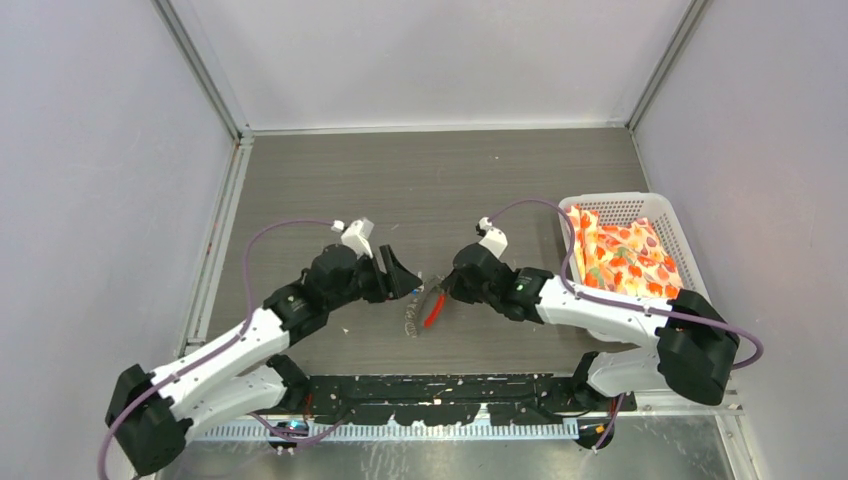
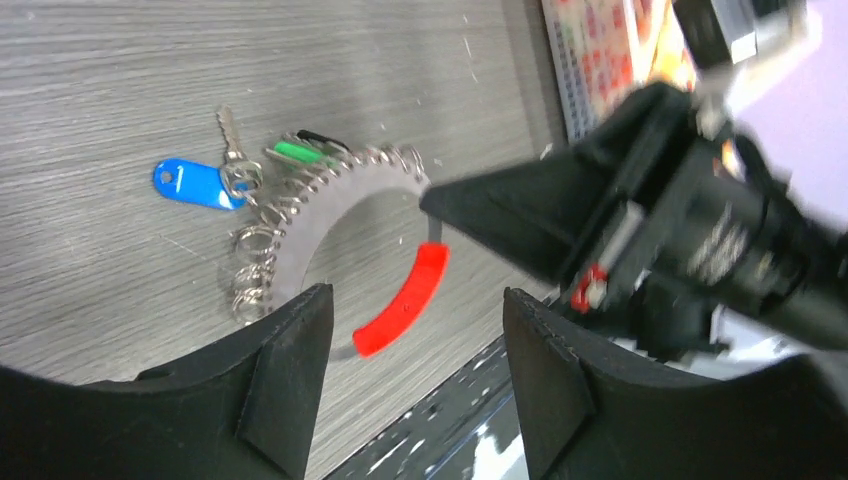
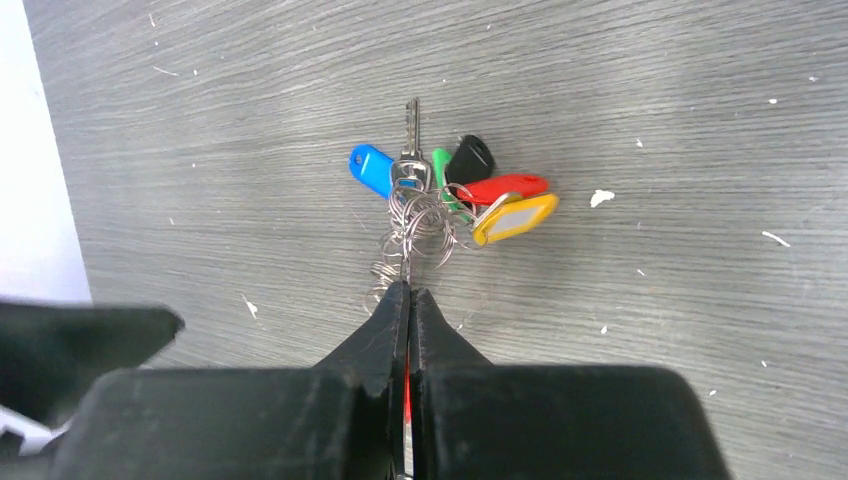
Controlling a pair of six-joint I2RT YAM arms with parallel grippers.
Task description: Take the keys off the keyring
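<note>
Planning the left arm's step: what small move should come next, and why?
Probably ease the open left pincer toward the blue-tagged key and close on it. The right pincer is shut on the keyring, steadying it, and the keys hang bunched on its coils.

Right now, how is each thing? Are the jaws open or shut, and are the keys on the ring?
left gripper: jaws open, holding nothing
right gripper: jaws shut on the keyring
keyring: pinched at one spot, loaded with keys
keys: bunched on the keyring, none off yet, lying on the table
basket: holds an orange patterned bundle
</note>
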